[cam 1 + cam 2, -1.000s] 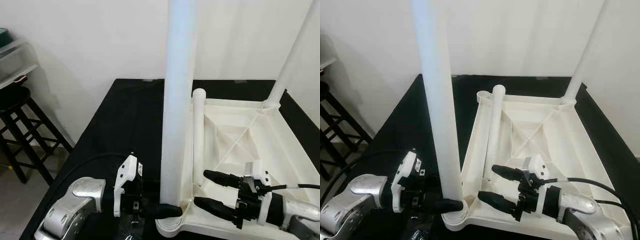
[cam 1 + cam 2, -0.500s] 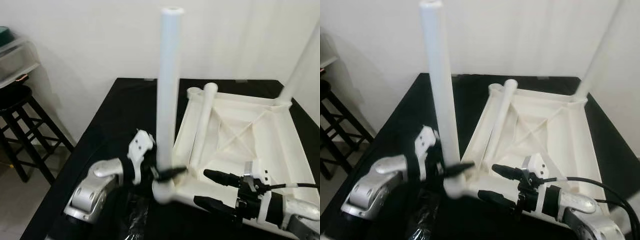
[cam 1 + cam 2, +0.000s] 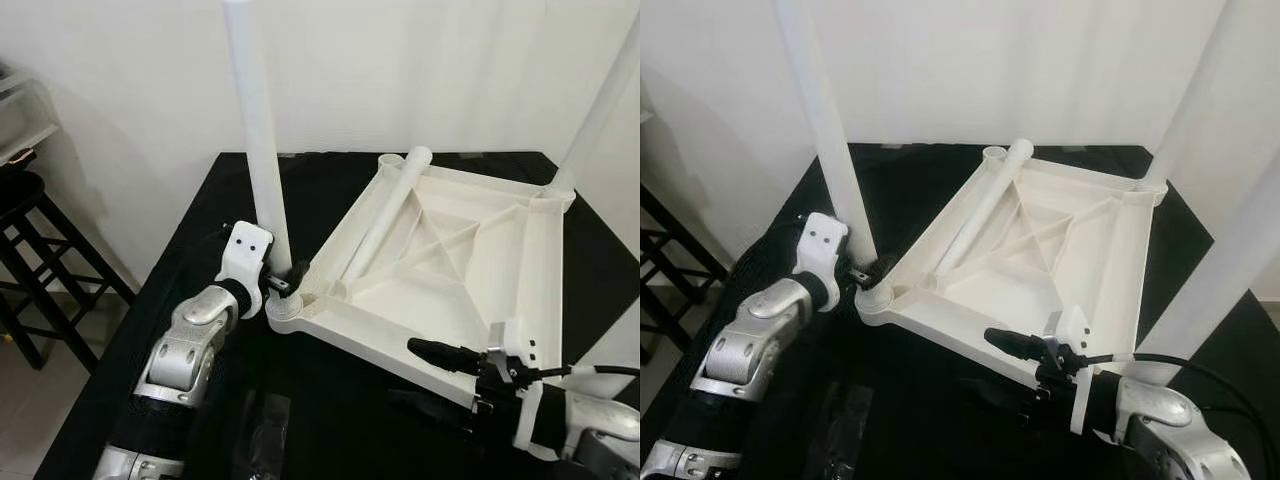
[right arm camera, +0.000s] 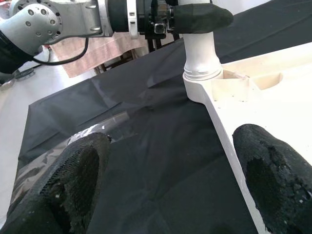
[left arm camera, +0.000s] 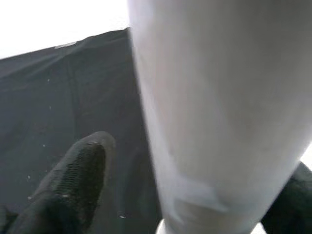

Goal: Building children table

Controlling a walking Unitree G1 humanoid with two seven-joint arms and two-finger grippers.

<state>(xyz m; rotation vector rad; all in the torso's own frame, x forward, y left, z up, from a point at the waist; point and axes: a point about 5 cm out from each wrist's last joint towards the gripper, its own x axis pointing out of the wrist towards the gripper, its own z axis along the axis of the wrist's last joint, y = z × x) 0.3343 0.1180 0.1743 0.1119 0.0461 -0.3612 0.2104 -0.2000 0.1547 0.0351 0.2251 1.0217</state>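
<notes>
A white plastic tabletop (image 3: 450, 250) lies upside down on the black-covered table (image 3: 230, 200), turned at an angle. One white leg (image 3: 255, 130) stands upright in its near-left corner socket. My left gripper (image 3: 283, 280) is open around the base of that leg (image 5: 214, 107), one finger (image 5: 73, 180) on each side. A second leg (image 3: 600, 100) stands at the far right corner. A third leg (image 3: 1220, 280) rises at the near right. A loose leg (image 3: 390, 215) lies inside the tabletop. My right gripper (image 3: 435, 378) is open over the black cloth, just in front of the tabletop's near rim.
A black stool (image 3: 30, 250) stands on the floor to the left, below a shelf (image 3: 25, 135). A clear plastic bag (image 3: 260, 430) lies on the cloth near the front edge. A white wall runs behind the table.
My left gripper, open around the leg's base, has swung forward and left, turning the tabletop with it. The right gripper stayed put, and the rim has slid away from its fingers.
</notes>
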